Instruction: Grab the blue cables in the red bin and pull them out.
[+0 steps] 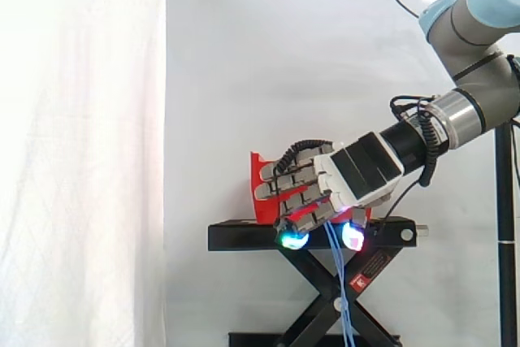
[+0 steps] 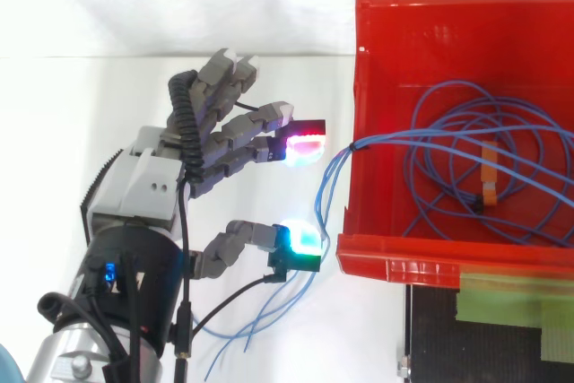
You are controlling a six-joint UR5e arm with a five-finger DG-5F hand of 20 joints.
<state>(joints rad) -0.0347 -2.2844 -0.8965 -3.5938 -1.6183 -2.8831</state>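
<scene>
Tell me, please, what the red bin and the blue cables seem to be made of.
Red bin: likely moulded plastic, slightly glossy; smooth walls, rolled rim. Blue cables: apparently thin plastic-sheathed wire; they coil loosely and drape limply over the bin's wall.

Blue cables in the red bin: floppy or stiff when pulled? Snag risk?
Likely floppy: strands of the blue cables drape over the wall of the red bin and hang slack past the black stand. Probably light, being thin. Their loops overlap, so they may tangle when pulled.

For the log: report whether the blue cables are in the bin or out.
Partly out: blue cables coil inside the red bin, strands hanging over its wall.
</scene>
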